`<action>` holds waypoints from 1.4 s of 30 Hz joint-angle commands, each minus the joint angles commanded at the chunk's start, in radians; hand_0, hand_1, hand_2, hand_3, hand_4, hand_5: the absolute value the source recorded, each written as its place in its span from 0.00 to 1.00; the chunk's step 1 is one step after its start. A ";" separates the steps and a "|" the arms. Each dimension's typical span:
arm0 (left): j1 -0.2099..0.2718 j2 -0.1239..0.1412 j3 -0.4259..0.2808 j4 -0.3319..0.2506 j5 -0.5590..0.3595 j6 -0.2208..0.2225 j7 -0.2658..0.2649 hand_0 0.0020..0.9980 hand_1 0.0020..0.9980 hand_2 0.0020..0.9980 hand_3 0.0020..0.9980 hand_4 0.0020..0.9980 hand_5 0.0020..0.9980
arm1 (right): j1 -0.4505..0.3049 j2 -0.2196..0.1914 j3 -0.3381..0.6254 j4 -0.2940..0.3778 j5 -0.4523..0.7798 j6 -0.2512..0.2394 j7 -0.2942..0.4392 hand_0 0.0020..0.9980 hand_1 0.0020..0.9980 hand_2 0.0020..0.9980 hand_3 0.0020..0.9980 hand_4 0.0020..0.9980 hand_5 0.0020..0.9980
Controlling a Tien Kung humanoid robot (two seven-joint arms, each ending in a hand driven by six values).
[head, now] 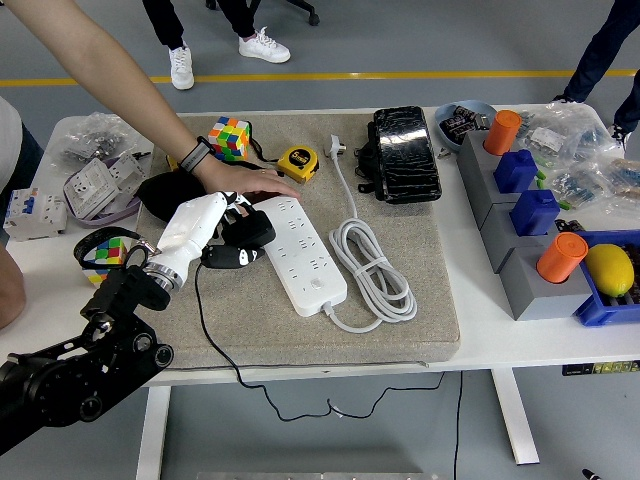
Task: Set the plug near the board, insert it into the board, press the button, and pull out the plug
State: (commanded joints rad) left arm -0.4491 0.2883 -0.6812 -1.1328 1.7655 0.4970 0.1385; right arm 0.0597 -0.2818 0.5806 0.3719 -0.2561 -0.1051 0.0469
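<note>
Left of centre, the robot's left hand has its white fingers wrapped around the black plug, holding it just beside the white board, clear of the sockets. That plug looks stiff, light and chunky; I'd say grip the body, never the trailing black cord, which is limp and could snag. A person's hand presses the board's far end down, touching it. The board lies on a grey felt mat, likely grippy, over the white table. Upper frame: a tape measure and a colour cube.
</note>
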 joint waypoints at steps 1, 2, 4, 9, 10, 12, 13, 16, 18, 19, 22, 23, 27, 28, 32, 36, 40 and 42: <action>0.006 0.002 -0.007 0.006 0.002 0.000 -0.002 0.23 0.34 0.35 0.50 0.76 0.05 | 0.000 0.000 0.000 0.000 0.000 0.000 0.000 0.57 0.64 0.61 0.54 0.92 0.48; 0.012 0.004 -0.012 0.012 0.002 0.000 -0.004 0.23 0.34 0.35 0.50 0.76 0.05 | 0.000 0.000 0.001 0.000 0.000 0.000 0.000 0.57 0.64 0.61 0.54 0.92 0.48; 0.027 0.008 -0.024 0.032 -0.004 0.000 -0.014 0.24 0.34 0.36 0.51 0.76 0.05 | -0.001 0.000 0.002 0.000 -0.001 0.000 0.000 0.57 0.64 0.61 0.54 0.92 0.48; 0.044 0.006 -0.033 0.066 -0.027 0.007 -0.034 0.26 0.39 0.40 0.52 0.76 0.05 | -0.002 0.001 0.003 0.000 -0.002 0.000 0.000 0.57 0.64 0.61 0.54 0.93 0.48; 0.047 0.005 -0.034 0.070 -0.030 0.009 -0.038 0.26 0.39 0.40 0.52 0.76 0.05 | -0.002 0.001 0.003 0.000 -0.002 0.000 0.000 0.57 0.64 0.61 0.54 0.93 0.48; 0.047 0.003 -0.035 0.075 -0.038 0.012 -0.044 0.26 0.39 0.40 0.52 0.76 0.05 | -0.001 0.001 0.002 0.000 -0.002 0.000 0.000 0.57 0.64 0.61 0.54 0.93 0.48; 0.046 0.002 -0.035 0.077 -0.044 0.012 -0.046 0.26 0.39 0.40 0.52 0.76 0.05 | -0.001 0.001 0.003 0.000 -0.002 0.000 0.000 0.57 0.64 0.61 0.54 0.93 0.48; 0.046 0.001 -0.033 0.079 -0.050 0.010 -0.047 0.34 0.48 0.52 0.55 0.79 0.06 | 0.000 0.002 0.006 0.001 -0.003 0.001 0.000 0.57 0.64 0.61 0.54 0.92 0.48; 0.045 0.001 -0.032 0.081 -0.050 0.006 -0.043 0.34 0.48 0.52 0.55 0.79 0.06 | 0.000 0.002 0.007 0.000 -0.003 0.000 0.000 0.57 0.64 0.61 0.54 0.92 0.48; 0.044 0.001 -0.031 0.082 -0.049 0.005 -0.041 0.34 0.48 0.52 0.55 0.79 0.06 | 0.000 0.002 0.007 0.000 -0.003 0.001 -0.001 0.57 0.64 0.61 0.54 0.92 0.48; 0.045 0.003 -0.030 0.082 -0.049 -0.004 -0.031 0.42 0.52 0.56 0.57 0.91 0.11 | -0.001 0.002 0.005 0.000 -0.002 0.001 -0.001 0.57 0.64 0.61 0.54 0.92 0.48; 0.046 0.003 -0.031 0.082 -0.048 -0.006 -0.028 0.42 0.52 0.56 0.57 0.91 0.11 | -0.001 0.002 0.005 -0.001 -0.002 0.001 -0.001 0.57 0.64 0.61 0.54 0.92 0.48; 0.054 0.005 -0.039 0.074 -0.051 -0.013 -0.028 0.54 0.65 0.66 0.69 1.00 0.29 | -0.001 0.002 0.006 0.000 -0.004 0.001 0.000 0.57 0.64 0.61 0.54 0.93 0.48; 0.057 0.006 -0.042 0.070 -0.051 -0.013 -0.029 0.54 0.65 0.66 0.69 1.00 0.29 | -0.001 0.002 0.008 0.001 -0.005 0.001 0.000 0.57 0.64 0.61 0.54 0.93 0.48; 0.067 0.009 -0.058 0.054 -0.051 -0.012 -0.037 0.54 0.65 0.66 0.69 1.00 0.29 | 0.000 0.002 0.008 0.001 -0.007 0.001 0.000 0.57 0.64 0.61 0.54 0.93 0.48; 0.077 0.013 -0.069 0.037 -0.051 -0.014 -0.041 0.72 0.75 0.77 0.78 1.00 0.37 | 0.000 0.002 0.009 0.001 -0.006 0.002 0.000 0.57 0.64 0.61 0.54 0.93 0.48; 0.094 0.015 -0.089 0.019 -0.048 -0.017 -0.043 0.77 0.83 0.87 0.86 1.00 0.43 | 0.000 0.002 0.011 0.001 -0.007 0.002 0.000 0.57 0.64 0.61 0.54 0.93 0.48; 0.102 0.016 -0.100 0.007 -0.048 -0.016 -0.049 0.77 0.83 0.87 0.86 1.00 0.43 | 0.000 0.002 0.010 0.001 -0.008 0.002 0.000 0.57 0.64 0.61 0.54 0.93 0.48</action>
State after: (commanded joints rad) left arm -0.3470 0.3043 -0.7815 -1.1261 1.7178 0.4810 0.0891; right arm 0.0592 -0.2802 0.5910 0.3726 -0.2637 -0.1035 0.0474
